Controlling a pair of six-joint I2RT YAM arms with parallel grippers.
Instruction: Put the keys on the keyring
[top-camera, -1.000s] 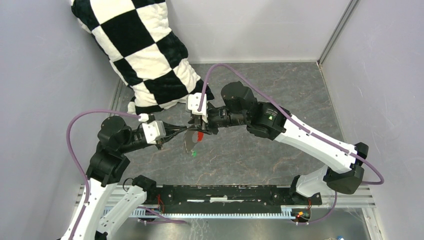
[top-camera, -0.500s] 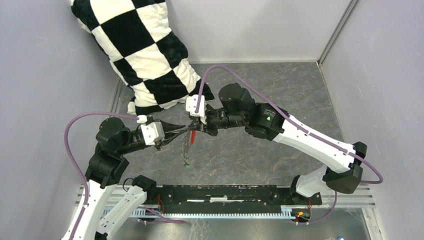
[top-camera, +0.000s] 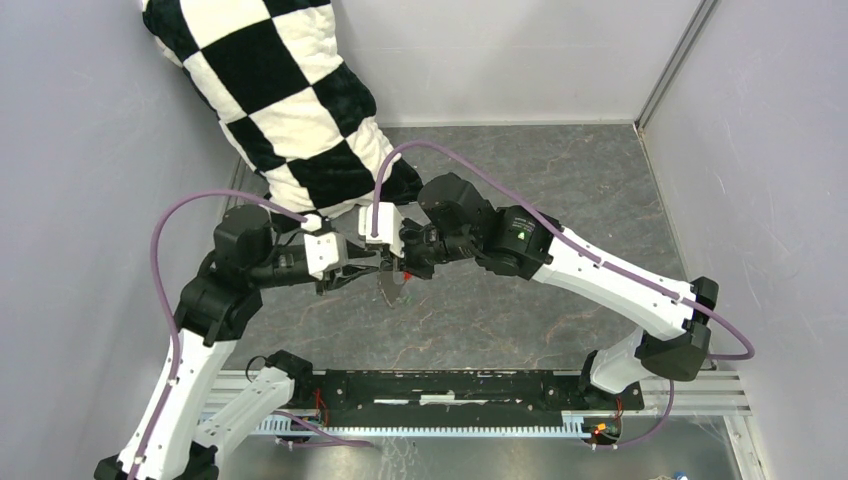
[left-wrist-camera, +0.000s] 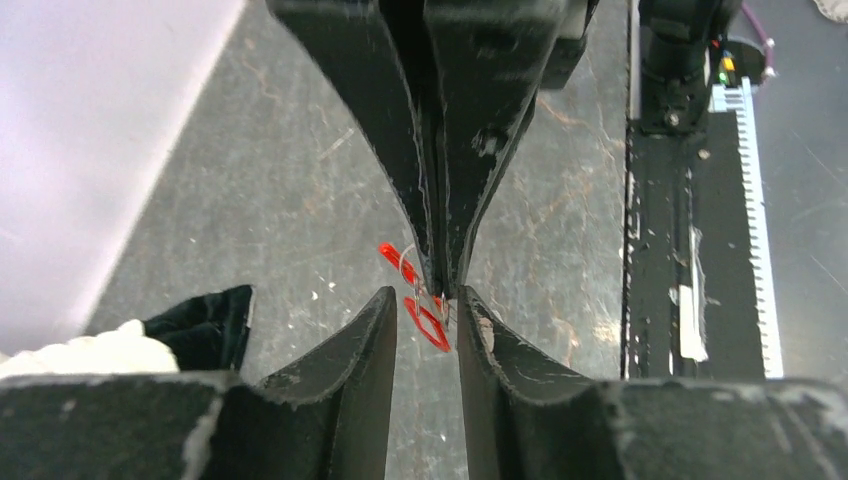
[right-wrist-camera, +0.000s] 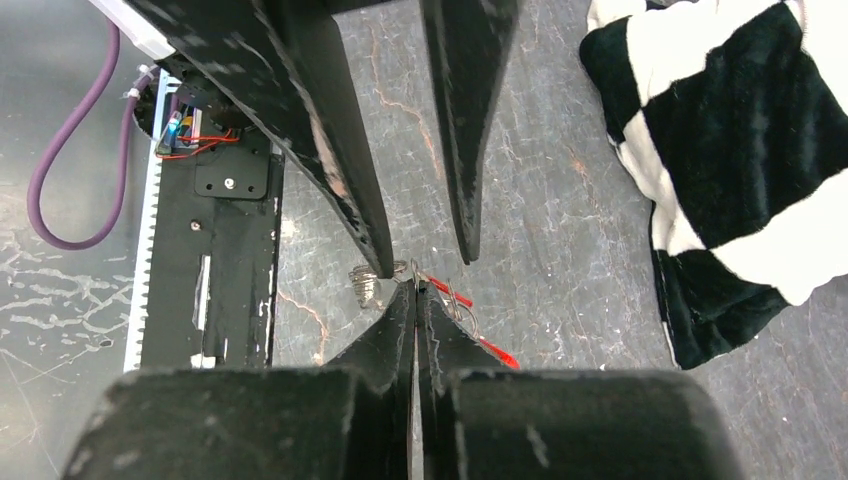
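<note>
Currently our right gripper (right-wrist-camera: 415, 288), fingers pressed together, pinches the keyring (right-wrist-camera: 452, 300) above the table (right-wrist-camera: 560, 230), our left gripper (left-wrist-camera: 427, 298) spread apart beside it; we cannot tell whether the keys are threaded, so work seemingly remains.

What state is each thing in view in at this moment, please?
Left pincer: open, fingers empty.
Right pincer: shut on the keyring.
Keyring: gripped by the right pincer, red tag dangling.
Checkered pillow: propped in the back-left corner.
</note>
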